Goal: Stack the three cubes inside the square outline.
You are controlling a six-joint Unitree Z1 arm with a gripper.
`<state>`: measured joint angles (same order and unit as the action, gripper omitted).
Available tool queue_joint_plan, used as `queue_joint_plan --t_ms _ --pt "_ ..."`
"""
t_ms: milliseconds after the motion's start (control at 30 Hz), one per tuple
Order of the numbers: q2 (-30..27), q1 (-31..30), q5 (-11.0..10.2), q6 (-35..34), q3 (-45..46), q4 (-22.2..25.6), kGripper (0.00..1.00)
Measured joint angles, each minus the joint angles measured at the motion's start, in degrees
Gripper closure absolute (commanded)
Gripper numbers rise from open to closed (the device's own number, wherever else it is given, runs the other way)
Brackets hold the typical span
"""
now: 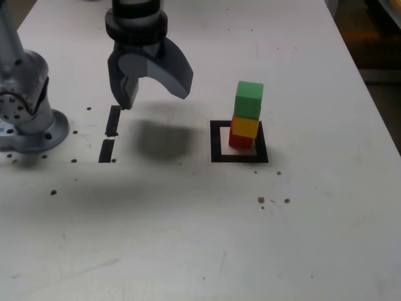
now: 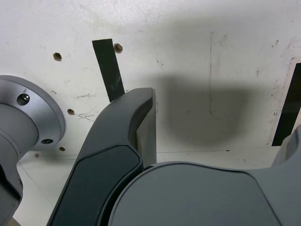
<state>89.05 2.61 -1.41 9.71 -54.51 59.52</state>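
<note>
Our gripper (image 1: 153,88) hangs with its jaws spread wide and nothing between them, above bare table (image 1: 188,238) well to the exterior view's left of the square outline (image 1: 216,141), close to the two short tape strips (image 1: 110,135). We judge the stacking done: the red cube (image 1: 238,140) sits inside the outline, the yellow cube (image 1: 245,126) on it and the green cube (image 1: 249,99) on top, slightly skewed. Keeping our empty jaws clear of that narrow tower makes sense, since a brush could topple it.
</note>
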Motion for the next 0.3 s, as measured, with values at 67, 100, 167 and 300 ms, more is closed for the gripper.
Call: queue_joint_plan --t_ms 67,100,167,300 --pt "-0.1 0.0 0.0 0.1 1.0 -1.7 0.01" --pt "-0.2 0.0 0.1 0.1 1.5 -2.5 0.01" --pt "-0.2 0.0 0.3 0.2 2.6 -4.6 0.01" --pt "-0.2 -0.3 0.4 0.2 3.3 -6.2 0.01"
